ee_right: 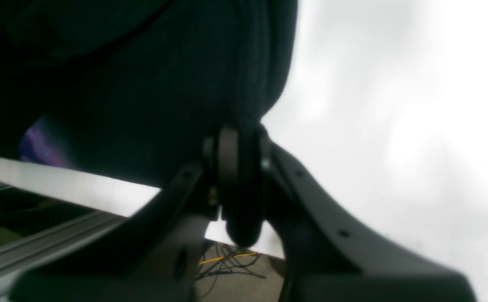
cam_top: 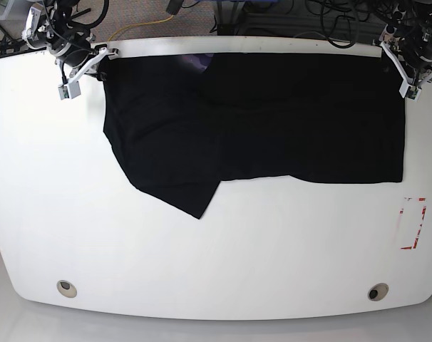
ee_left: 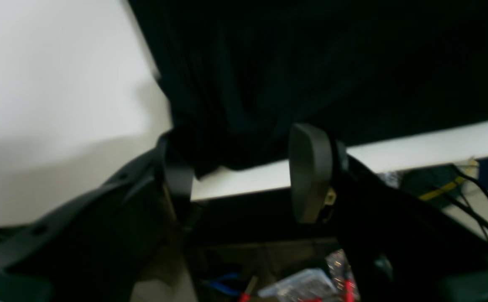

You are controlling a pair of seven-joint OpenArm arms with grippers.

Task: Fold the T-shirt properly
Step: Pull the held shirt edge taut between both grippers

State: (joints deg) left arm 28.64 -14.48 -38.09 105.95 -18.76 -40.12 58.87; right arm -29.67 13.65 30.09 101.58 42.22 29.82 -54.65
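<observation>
Across the upper half of the base view I see the T-shirt spread on the white table, long axis left to right, one point of cloth dipping toward lower centre. Neck and sleeves I cannot make out — nearly all black. At upper left the right gripper is clamped on the cloth's corner. At upper right the left gripper stands parted — fabric bunched between its fingers, blurred.

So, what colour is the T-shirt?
Black T-shirt with a purple print, seen best in the base view.
</observation>
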